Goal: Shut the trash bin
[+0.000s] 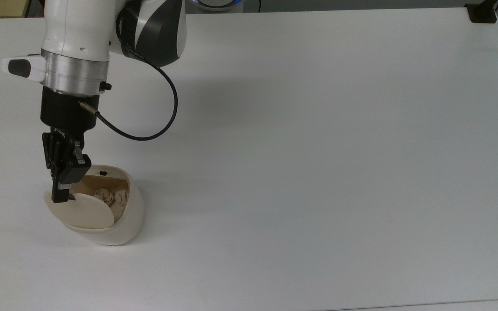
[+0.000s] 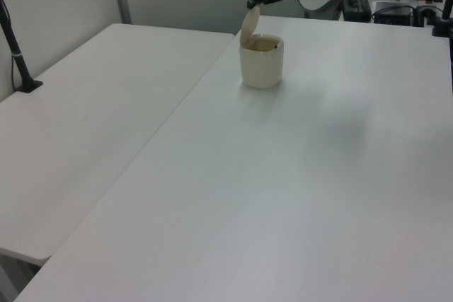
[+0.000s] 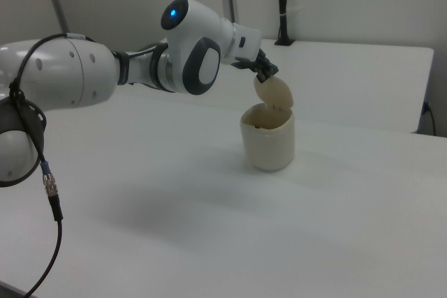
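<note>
overhead view, two oblique side views
</note>
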